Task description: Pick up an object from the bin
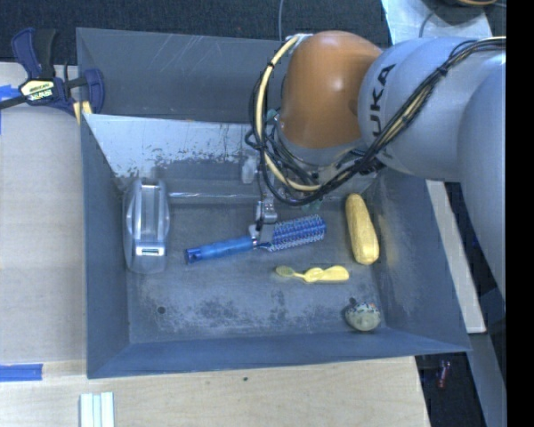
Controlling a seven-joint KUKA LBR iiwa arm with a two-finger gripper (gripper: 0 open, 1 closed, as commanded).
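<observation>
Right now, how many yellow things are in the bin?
2. A long yellow cob-shaped piece lies near the right wall, and a small flat yellow piece lies just below the blue brush. The arm may hide more.

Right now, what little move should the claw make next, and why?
Probably lower the claw a little, straight down onto the blue brush. It hangs over where the brush's handle meets its bristly head, mid-bin. The small yellow spoon and the yellow corn cob lie apart, so nothing looks in the way.
</observation>
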